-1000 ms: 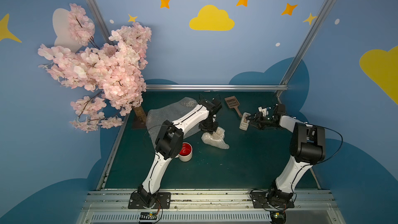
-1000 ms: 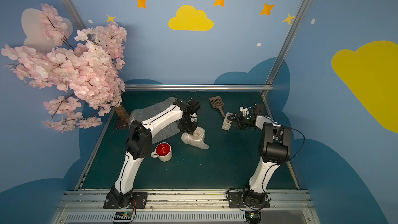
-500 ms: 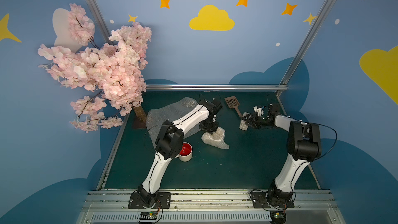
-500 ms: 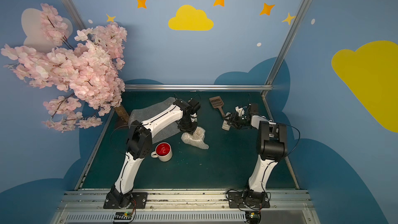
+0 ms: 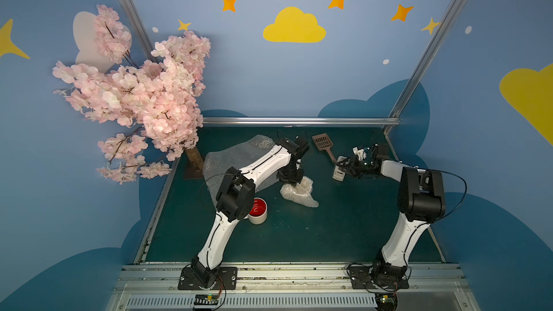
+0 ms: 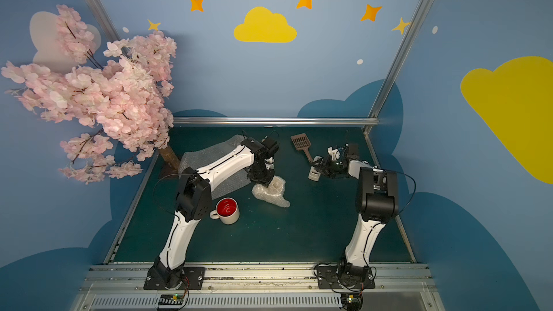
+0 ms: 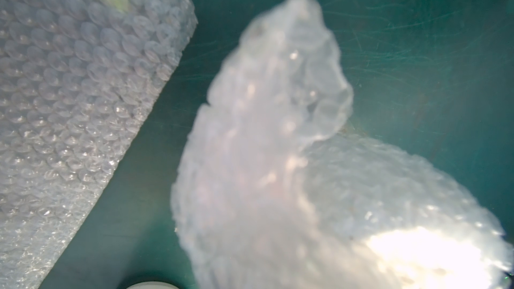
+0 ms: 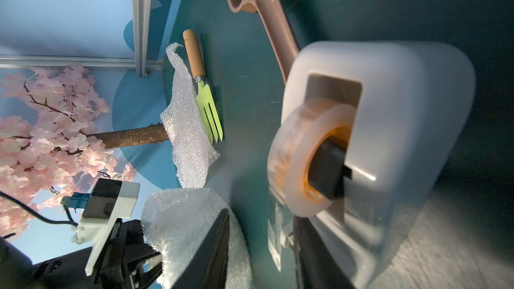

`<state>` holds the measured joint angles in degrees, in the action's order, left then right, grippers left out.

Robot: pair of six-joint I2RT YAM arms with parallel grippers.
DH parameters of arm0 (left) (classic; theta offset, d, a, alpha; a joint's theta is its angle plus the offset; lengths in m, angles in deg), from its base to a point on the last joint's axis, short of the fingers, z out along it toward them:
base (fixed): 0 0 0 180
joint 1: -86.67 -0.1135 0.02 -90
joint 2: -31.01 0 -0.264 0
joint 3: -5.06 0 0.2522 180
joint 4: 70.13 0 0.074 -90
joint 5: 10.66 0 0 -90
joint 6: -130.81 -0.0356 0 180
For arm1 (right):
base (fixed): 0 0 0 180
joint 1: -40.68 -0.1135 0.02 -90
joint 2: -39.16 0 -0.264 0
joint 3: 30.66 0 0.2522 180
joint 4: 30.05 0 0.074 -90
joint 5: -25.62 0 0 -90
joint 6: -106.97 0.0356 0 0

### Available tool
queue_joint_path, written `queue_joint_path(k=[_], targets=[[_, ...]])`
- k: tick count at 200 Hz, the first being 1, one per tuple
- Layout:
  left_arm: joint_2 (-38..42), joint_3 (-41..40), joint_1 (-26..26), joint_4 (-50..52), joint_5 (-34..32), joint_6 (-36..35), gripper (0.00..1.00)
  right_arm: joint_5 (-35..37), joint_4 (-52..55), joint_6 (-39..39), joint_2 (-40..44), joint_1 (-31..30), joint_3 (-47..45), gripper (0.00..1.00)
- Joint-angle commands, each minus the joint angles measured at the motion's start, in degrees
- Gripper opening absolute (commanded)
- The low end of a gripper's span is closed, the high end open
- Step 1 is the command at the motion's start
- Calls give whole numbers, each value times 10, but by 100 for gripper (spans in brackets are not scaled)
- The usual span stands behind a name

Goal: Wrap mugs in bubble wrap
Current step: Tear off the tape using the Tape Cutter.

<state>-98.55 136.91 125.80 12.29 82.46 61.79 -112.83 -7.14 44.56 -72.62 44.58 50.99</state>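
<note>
**One gripper on the wrap, one at the tape**

The red mug (image 5: 258, 209) stands upright on the green table (image 5: 299, 243). Its open side faces up and it has no wrap on it. In both top views its handle points away from the bundle of bubble wrap (image 5: 300, 195).

The bundle lies just behind the red mug, a little toward the right arm. It is lumpy and cloudy, so I cannot tell what is inside. The left gripper (image 5: 294, 178) sits on top of the bundle. Its black fingers are pressed together on a flap of the wrap. In the left wrist view the wrap fills most of the picture.

Farther behind the red mug lies a flat sheet of bubble wrap (image 5: 236, 160), partly under the left arm. A green fork (image 8: 208, 109) with a wooden handle lies at the sheet's edge, touching it.

The grey tape holder (image 5: 339, 172) is well apart from the red mug, far toward the right arm and farther back. The right gripper (image 8: 261, 218) is right beside it. Its fingers are spread, and the loose end of the clear tape (image 8: 278, 232) hangs between them.

A brown scoop (image 5: 322, 142) lies farther back from the red mug than the tape holder.
</note>
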Motion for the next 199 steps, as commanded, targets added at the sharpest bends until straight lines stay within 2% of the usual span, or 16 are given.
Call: queue_joint_path(k=[1, 63, 131, 155, 199], targets=[[-10, 11, 3, 15, 8, -5, 23, 0, -9, 4, -9, -4, 15, 33], [-9, 12, 3, 16, 7, -5, 23, -2, -14, 10, -14, -4, 20, 26], [-10, 14, 4, 16, 8, -5, 23, 1, -11, 10, -13, -3, 20, 9], [-10, 15, 4, 17, 7, -5, 23, 1, -2, 9, -12, -3, 25, 0], [-12, 15, 5, 16, 10, -4, 23, -17, 21, 16, -7, 4, 52, 0]])
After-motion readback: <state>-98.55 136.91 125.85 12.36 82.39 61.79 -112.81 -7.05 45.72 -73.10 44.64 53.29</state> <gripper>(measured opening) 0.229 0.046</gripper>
